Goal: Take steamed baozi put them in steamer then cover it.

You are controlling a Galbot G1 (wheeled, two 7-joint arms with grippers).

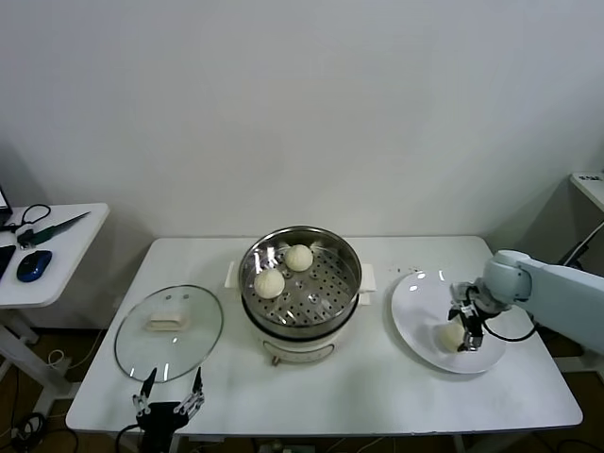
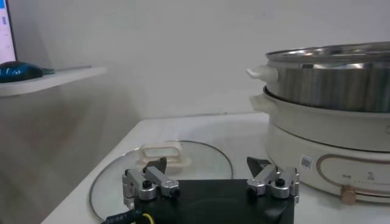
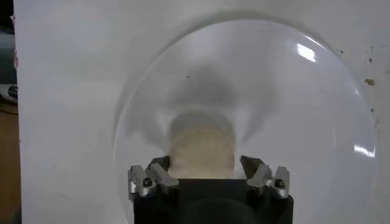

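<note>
Straddling a round baozi (image 3: 201, 146) (no long axis) on the plate (image 1: 415, 316), right hand (image 1: 464, 326) open, not gripping.

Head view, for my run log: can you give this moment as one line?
steamer: two baozi inside, uncovered | plate: one baozi, right claw open around it | cover: on table | left claw: open, idle near cover

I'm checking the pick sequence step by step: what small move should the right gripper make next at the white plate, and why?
Probably close the fingers on the small cream-white dough bun. The right gripper is down at the flat white plate with its jaws open either side of the bun, nothing gripped yet. Two buns already sit in the shiny steel steamer basket, so this one goes there next.
</note>
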